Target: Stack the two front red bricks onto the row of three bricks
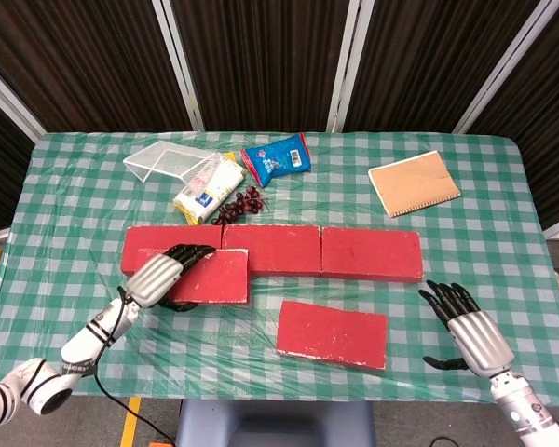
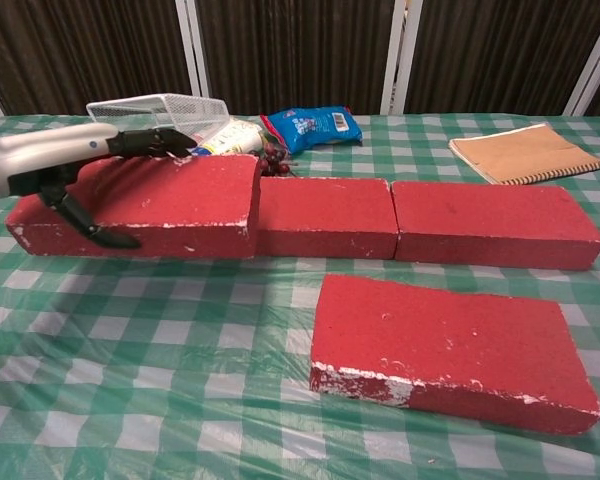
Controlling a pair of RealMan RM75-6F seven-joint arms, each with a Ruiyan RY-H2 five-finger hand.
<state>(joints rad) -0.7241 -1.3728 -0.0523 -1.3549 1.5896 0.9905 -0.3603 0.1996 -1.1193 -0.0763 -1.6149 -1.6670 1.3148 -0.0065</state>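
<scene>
Left hand (image 1: 160,277) grips one red brick (image 1: 212,276), lifted at nine o'clock over the brick row (image 1: 321,250). Right hand (image 1: 470,335) rests open at four o'clock; second brick (image 1: 333,333) lies at six.

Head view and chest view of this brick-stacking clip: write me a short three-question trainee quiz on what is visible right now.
1. True or false: the left hand holds a red brick lifted off the table.
2. Multiple choice: where is the other front brick?
A. on the row of three bricks
B. flat on the tablecloth, in front of the row
C. in the right hand
3. Fill in: the right hand holds ____.

Key:
1. True. The chest view shows the brick raised, in front of the row's left end.
2. B.
3. Nothing; its fingers are spread beside the table's right front.
</scene>
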